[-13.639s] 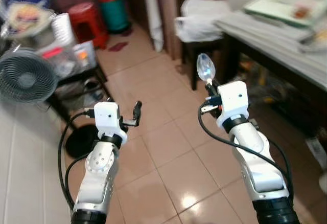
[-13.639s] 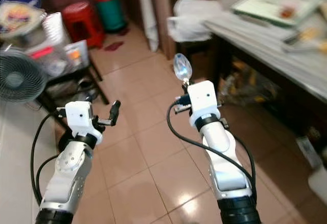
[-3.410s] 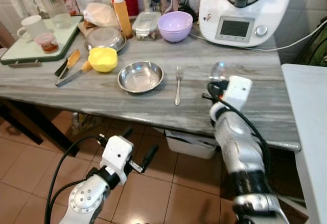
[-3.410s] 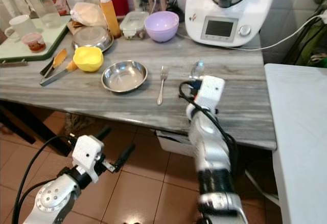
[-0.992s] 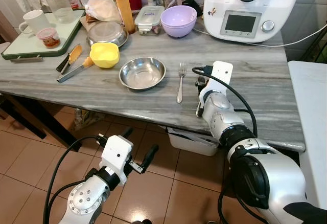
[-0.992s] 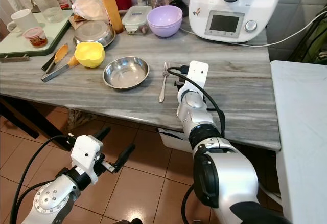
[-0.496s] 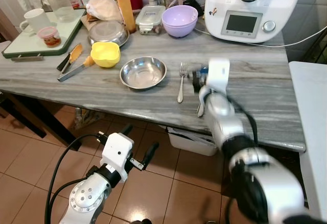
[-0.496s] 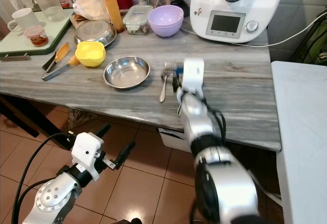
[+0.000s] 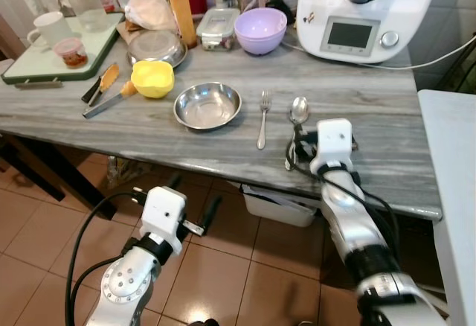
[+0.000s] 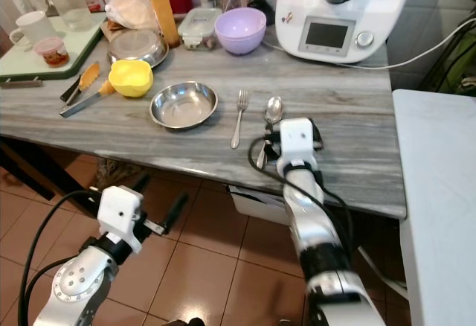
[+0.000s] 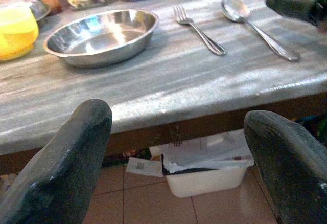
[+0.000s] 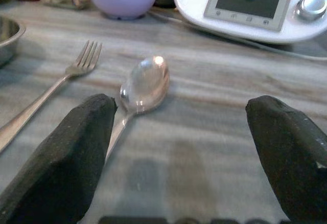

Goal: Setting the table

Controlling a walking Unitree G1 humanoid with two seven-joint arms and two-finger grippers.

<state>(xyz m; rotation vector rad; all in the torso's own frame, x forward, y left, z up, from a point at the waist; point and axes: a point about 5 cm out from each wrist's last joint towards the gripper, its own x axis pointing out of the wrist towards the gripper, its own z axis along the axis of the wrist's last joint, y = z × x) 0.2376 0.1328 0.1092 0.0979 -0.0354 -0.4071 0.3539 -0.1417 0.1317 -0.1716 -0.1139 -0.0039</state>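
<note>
Spoon (image 9: 296,120): lies flat on the grey marbled counter (image 9: 387,129), long axis running from the front edge toward the back, bowl pointing away toward the white kitchen machine (image 9: 362,10), handle end toward the counter's front edge.
Spoon, place: free of the right jaws, its bowl ahead of them and between their two black fingers (image 12: 82,147) in the right wrist view; handle passes just beside one finger.
Right gripper (image 9: 303,138): jaws spread wide, released, low over the counter near its front edge.
Fork (image 9: 262,120): just beside the spoon and parallel to it, tines pointing the same way; apart, not touching.
Steel bowl (image 9: 207,106): round, shiny, shallow, on the fork's far side from the jaws.
Open room: bare counter on the other side of the right jaws, out to the counter's end.
Left gripper (image 11: 173,147): jaws spread, grasping nothing, held just in front of the counter's front edge over the tiled floor (image 9: 44,244).
</note>
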